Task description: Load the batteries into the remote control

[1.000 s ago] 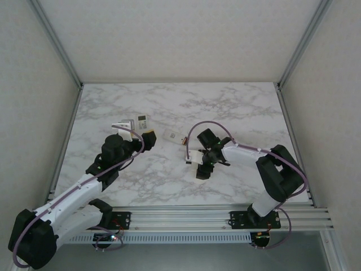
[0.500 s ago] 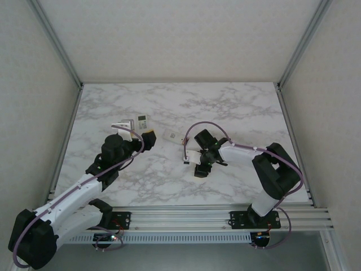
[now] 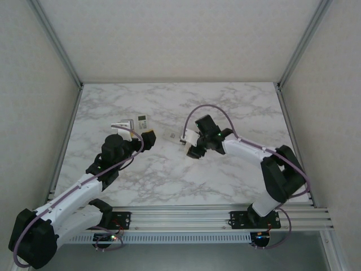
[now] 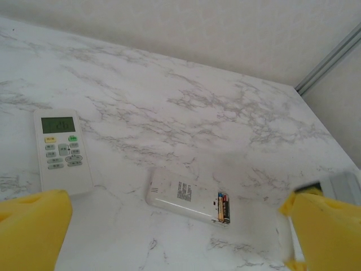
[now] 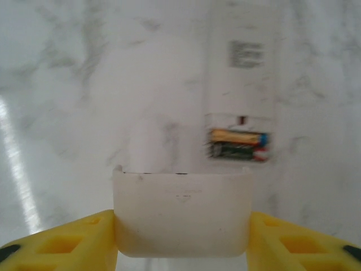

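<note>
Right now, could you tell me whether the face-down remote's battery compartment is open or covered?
Open: two batteries lie exposed in the face-down remote, and the right gripper holds the white cover off it.

You've got a white marble-patterned table (image 3: 242, 107) across the middle of the top view, pale walls (image 3: 169, 34) boxing it in, and a grooved metal rail (image 3: 186, 213) along the bottom edge. At the left of the left wrist view, a face-up remote (image 4: 61, 149) lies flat, greenish screen above its buttons.
</note>
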Motion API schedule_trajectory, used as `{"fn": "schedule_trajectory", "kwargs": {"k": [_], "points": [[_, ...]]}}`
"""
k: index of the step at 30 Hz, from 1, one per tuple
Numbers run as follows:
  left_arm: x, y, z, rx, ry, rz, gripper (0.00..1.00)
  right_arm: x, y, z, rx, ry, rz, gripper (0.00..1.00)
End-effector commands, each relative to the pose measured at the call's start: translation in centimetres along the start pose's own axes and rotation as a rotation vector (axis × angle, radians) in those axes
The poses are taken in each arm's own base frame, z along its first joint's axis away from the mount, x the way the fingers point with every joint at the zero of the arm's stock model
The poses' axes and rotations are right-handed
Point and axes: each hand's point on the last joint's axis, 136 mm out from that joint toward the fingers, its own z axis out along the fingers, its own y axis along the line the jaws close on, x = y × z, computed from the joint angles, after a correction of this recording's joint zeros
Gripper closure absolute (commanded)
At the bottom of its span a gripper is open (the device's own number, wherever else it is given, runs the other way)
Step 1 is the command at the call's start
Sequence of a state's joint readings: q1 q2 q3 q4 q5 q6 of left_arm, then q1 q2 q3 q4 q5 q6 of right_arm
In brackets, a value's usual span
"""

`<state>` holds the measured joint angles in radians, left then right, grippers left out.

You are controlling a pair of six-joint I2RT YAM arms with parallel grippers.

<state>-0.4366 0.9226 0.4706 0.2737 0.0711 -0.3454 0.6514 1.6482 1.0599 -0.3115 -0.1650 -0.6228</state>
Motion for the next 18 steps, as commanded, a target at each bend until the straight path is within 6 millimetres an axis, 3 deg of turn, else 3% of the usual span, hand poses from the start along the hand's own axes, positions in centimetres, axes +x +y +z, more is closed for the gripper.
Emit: {"fn": "schedule_trajectory", "kwargs": {"k": [1,10,18], "points": [[-1.0,-0.2,0.0,0.013,-0.031,-0.025,0.0,1.0,-1.6,1.7,-0.012,0.099,0.066,0.44],[-1.3,0.0,-0.3,-0.004,-0.033,-0.018,0.0,1.0,-4.4,4.9,-0.037,0.172,0.078,0.44],[-1.3,-0.1,-0.1,0.0,-0.034,-0.022,0.0,1.7,-4.2,6.4,-0.066,0.195,0.097,0.44]]}}
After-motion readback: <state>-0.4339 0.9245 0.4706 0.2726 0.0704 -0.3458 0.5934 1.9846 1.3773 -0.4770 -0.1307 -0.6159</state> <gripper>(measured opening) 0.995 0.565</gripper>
